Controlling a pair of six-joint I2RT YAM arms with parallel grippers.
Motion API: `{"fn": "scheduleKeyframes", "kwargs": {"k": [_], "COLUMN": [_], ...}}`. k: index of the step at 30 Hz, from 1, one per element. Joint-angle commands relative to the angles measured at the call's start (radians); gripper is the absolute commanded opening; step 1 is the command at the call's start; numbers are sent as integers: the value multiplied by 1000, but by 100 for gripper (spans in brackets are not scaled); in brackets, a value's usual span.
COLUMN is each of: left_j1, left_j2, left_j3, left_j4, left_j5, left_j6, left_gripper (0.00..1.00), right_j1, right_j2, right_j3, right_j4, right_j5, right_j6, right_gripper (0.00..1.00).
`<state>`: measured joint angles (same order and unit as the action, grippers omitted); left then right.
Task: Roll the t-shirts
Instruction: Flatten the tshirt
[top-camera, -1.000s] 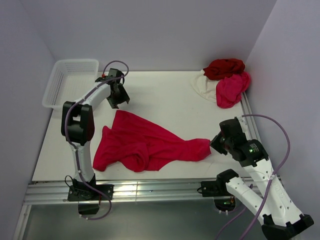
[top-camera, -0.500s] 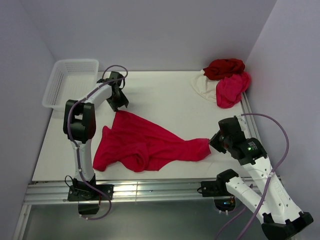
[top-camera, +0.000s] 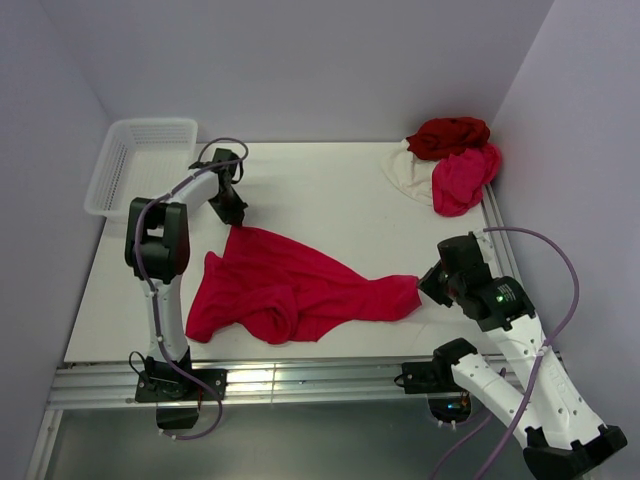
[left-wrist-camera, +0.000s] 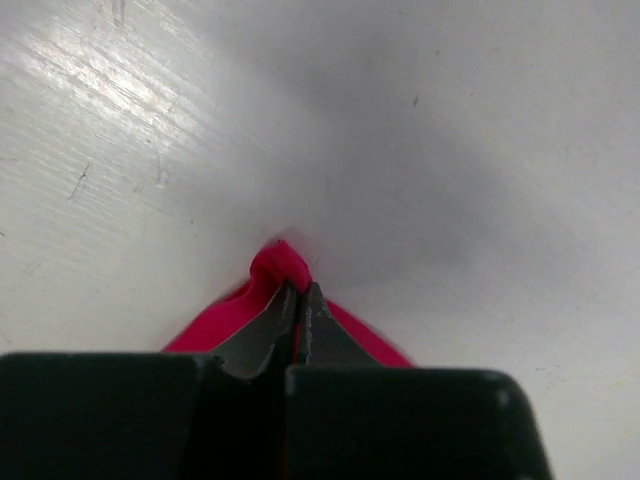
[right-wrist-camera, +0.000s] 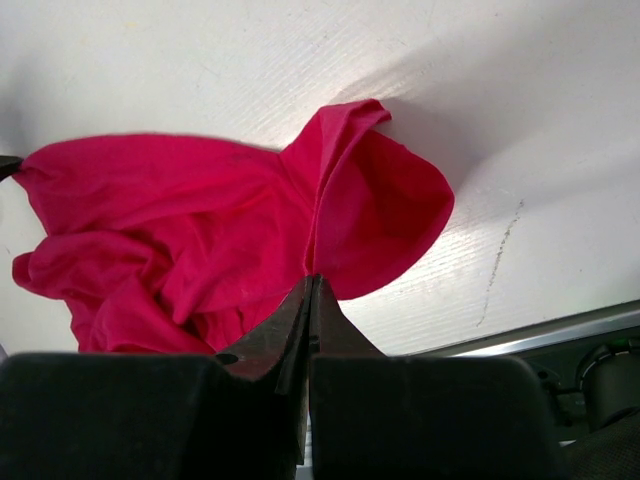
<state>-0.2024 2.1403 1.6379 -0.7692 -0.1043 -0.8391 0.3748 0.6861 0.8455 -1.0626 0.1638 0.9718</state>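
White table (top-camera: 330, 190) holds the crimson shirt (top-camera: 290, 285), rumpled near the front edge. The left gripper (top-camera: 233, 215) is clamped on the shirt's far corner, and the right gripper (top-camera: 426, 285) pinches its right tip. 3 other shirts (top-camera: 452, 160) lie heaped beyond that tip.

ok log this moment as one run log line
step: grasp | left gripper: shut on crimson t-shirt far corner | right gripper: shut on its right end | t-shirt pile: far right corner
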Motion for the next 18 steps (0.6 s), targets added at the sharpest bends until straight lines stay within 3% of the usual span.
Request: {"fn": "scheduleKeyframes", "kwargs": {"k": [1, 9, 13, 18], "left_j1": [6, -9, -6, 49], "left_j2": [1, -124, -170, -351], "left_j3": [-7, 172, 385, 402], "left_j4": [5, -106, -231, -242], "left_j5": [-29, -92, -147, -127], "left_j6": [3, 47, 60, 28], "left_gripper": [1, 0, 0, 0], "right_j1": [-8, -17, -46, -172], "right_j2": [-11, 122, 285, 458], "right_j3": [27, 107, 345, 634], "right_j4": [16, 148, 194, 266], "right_j5": [19, -24, -43, -217], "right_j6": [2, -129, -238, -360], "right_gripper": [0, 0, 0, 0]}}
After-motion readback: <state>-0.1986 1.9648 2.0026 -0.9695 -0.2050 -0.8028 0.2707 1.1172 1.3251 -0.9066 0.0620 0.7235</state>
